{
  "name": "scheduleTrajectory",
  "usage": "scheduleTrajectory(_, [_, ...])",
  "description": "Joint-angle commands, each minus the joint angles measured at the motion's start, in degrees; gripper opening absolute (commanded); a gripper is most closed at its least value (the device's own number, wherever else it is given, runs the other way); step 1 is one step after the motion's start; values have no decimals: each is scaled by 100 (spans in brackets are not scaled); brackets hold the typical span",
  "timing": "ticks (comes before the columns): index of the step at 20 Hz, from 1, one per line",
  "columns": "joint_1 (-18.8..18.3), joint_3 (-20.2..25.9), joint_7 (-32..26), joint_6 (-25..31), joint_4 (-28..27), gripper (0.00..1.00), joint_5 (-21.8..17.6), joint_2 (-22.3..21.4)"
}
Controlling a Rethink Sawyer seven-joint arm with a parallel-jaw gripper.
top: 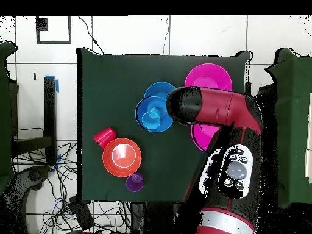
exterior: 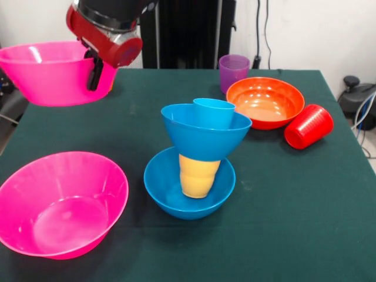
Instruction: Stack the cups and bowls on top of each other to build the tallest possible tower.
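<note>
The tower stands mid-table: a blue bowl (exterior: 189, 200) at the base, an upright yellow cup (exterior: 198, 175) in it, a second blue bowl (exterior: 205, 135) on that, and a light blue cup (exterior: 213, 111) on top. From overhead the tower (top: 155, 113) lies left of the arm. My gripper (exterior: 94, 77) is shut on the rim of a pink bowl (exterior: 47, 76) and holds it above the table's far left corner. That bowl (top: 204, 135) shows partly under the arm from overhead. The second pink bowl (exterior: 61, 202) (top: 208, 76) sits on the table, front left. The orange cup is hidden.
An orange-red bowl (exterior: 265, 101) (top: 122, 156) sits at the far right. A purple cup (exterior: 234, 70) (top: 134, 181) stands upright behind it. A red cup (exterior: 308, 125) (top: 105, 136) lies on its side to its right. The dark green table's (exterior: 294, 235) edges are close on both sides.
</note>
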Motion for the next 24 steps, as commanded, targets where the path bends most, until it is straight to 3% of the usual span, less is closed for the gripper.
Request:
scheduleTrajectory(1, [251, 856, -1607, 1200, -593, 0, -349, -354])
scheduleTrajectory(14, [777, 788, -1033, 2672, -1145, 0, -204, -703])
scheduleTrajectory(24, [1214, 644, -293, 2680, -1071, 0, -154, -713])
